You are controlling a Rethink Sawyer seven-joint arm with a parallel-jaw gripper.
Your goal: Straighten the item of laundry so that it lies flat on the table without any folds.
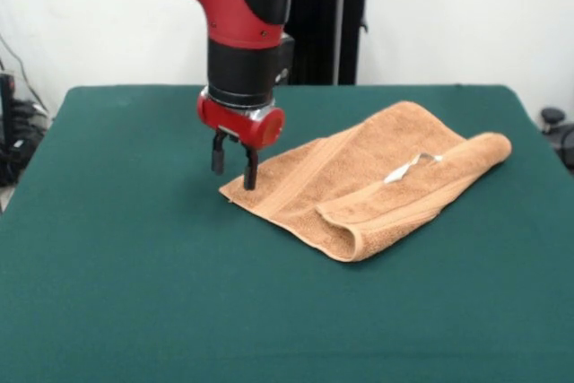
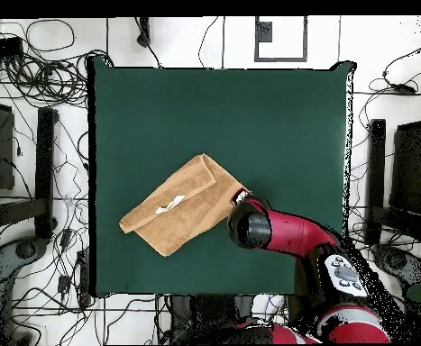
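Nearest the front camera, the towel lies folded over itself near the middle of the table, its white label facing up. Count: one towel, one label, one table, one arm.

Farther back, my gripper stands at the towel's corner, fingers parted, nothing held.

Risks, in my judgement: closing too high would miss the cloth; pinching both layers would drag the fold along instead of opening it.
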